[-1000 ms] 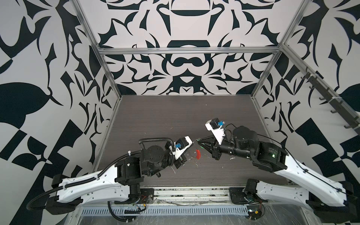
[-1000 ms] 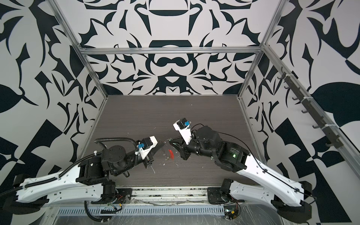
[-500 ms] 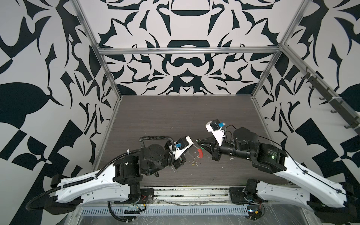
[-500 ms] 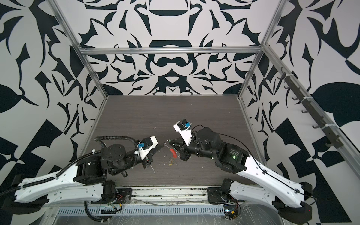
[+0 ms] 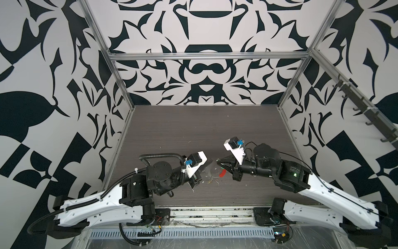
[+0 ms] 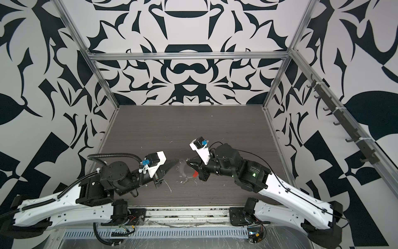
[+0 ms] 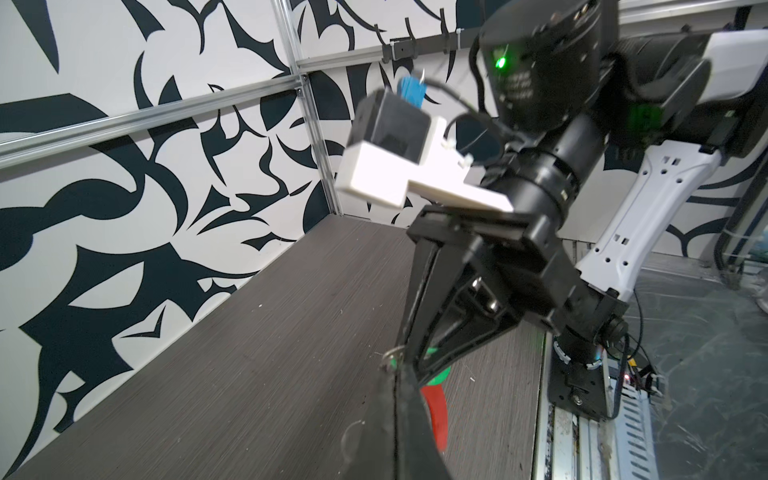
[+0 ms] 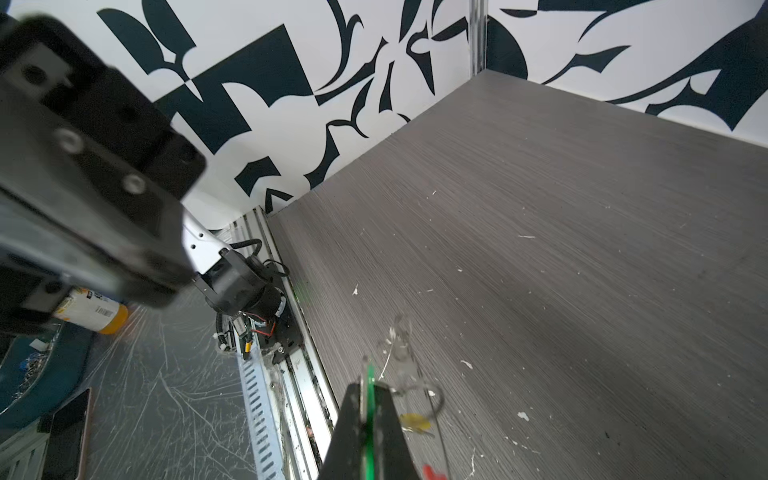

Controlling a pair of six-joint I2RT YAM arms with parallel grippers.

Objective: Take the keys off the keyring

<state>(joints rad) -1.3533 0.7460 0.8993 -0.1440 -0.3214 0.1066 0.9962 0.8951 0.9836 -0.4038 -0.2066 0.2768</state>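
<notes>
Two robot arms meet high over the dark table [image 5: 193,129], near its centre, with the keyring [image 5: 221,173] stretched between them and clear of the surface. At 9 o'clock of the hoop the left gripper [image 6: 176,162] is closed, apparently on the wire itself. In the left wrist view thin wire comes out on one side of its fingers and the red section [image 7: 434,415] shows on the other, though the pinch point is hidden. That hold looks meant to anchor the hoop. In both top views the red section sits at about 4 o'clock on the rim. At 2 o'clock of the hoop the right gripper [image 5: 221,163] is clamped on the plastic tag of the green-tagged key [image 8: 368,386], placed, it seems, to draw that key along the wire and off while the other arm resists. The yellow-tagged key [image 8: 415,422] appears to hang from the hoop, untouched, so neither key looks free yet. Both top views give the layout but blur the hoop and reduce the keys to specks. The left wrist view adds the two gripper tips almost touching, with green plastic between the right jaws. Only the right wrist view shows the green tag edge-on in the grip and the yellow one beside the wire.
</notes>
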